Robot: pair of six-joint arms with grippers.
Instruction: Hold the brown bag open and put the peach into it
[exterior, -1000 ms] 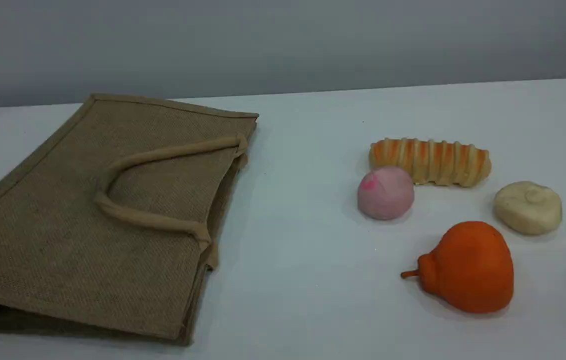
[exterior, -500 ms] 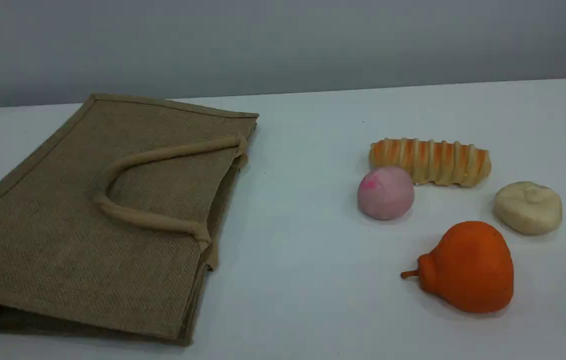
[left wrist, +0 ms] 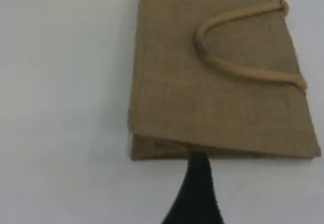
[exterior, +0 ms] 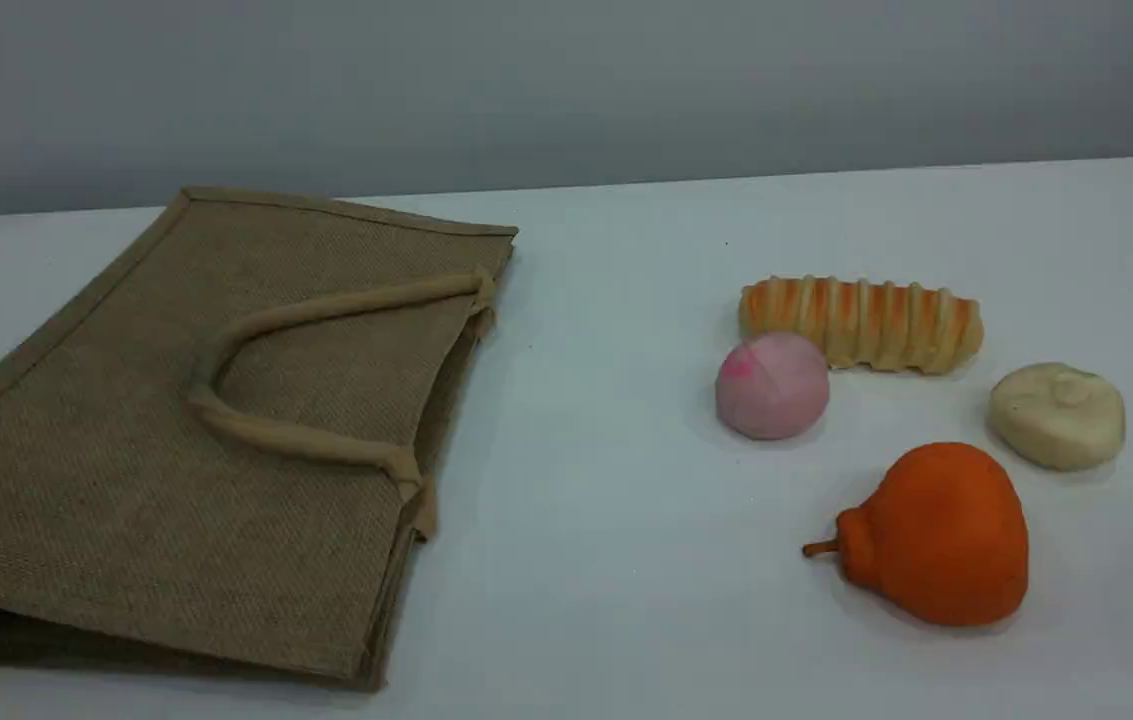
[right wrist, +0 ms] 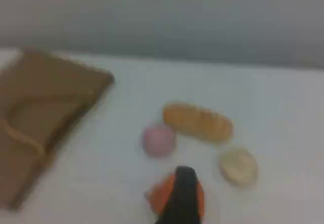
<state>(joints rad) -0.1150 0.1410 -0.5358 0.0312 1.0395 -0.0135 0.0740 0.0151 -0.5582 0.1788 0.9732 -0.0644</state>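
The brown bag [exterior: 196, 440] lies flat on the desk [exterior: 606, 560], mouth shut; its upper handle [exterior: 326, 310] is best lifted first. The peach [exterior: 772, 386] rests well apart, touching the striped bread [exterior: 861, 322]. Only the wrist views show the left claw [left wrist: 195, 193] and right claw [right wrist: 182, 196], both closed, empty.

Open table [exterior: 606, 420] between bag [exterior: 176, 450] and peach [exterior: 772, 386] — bread [exterior: 861, 322] touches behind.

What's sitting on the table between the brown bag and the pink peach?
Nothing: in the scene view only bare white table separates the brown bag from the peach.
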